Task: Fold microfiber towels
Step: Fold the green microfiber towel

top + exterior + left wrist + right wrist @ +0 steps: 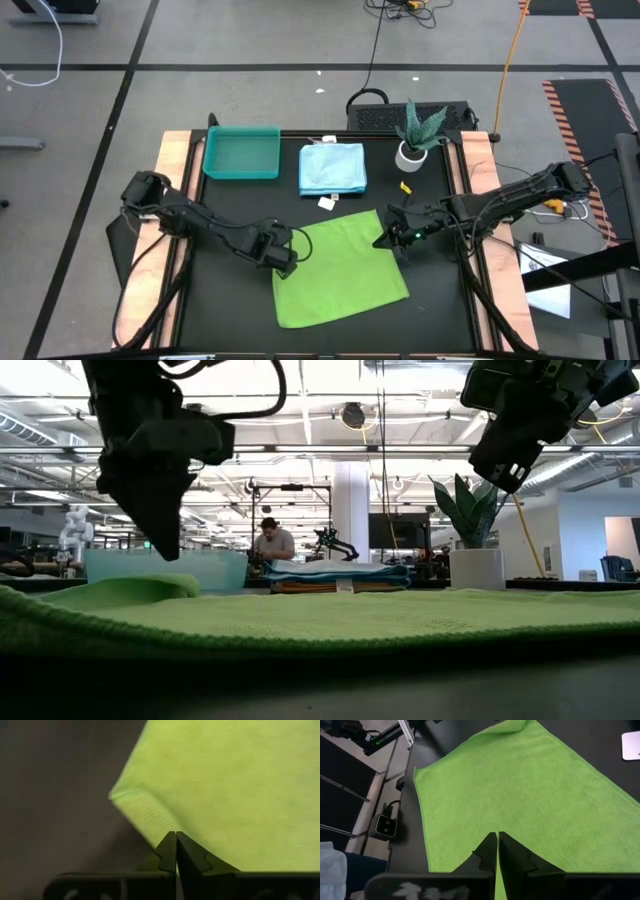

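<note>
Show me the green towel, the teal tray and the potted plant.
green towel (345,268): high view, middle of the cloth.
teal tray (241,153): high view, bare floor of the tray.
potted plant (411,156): high view, white pot.

Spread towel (345,268) lies before the folded stack (333,168), tray (241,153) left.

Teal tray (241,153), potted plant (415,138), seemingly artificial.

Matt, finely ribbed green cloth (530,795)
</note>
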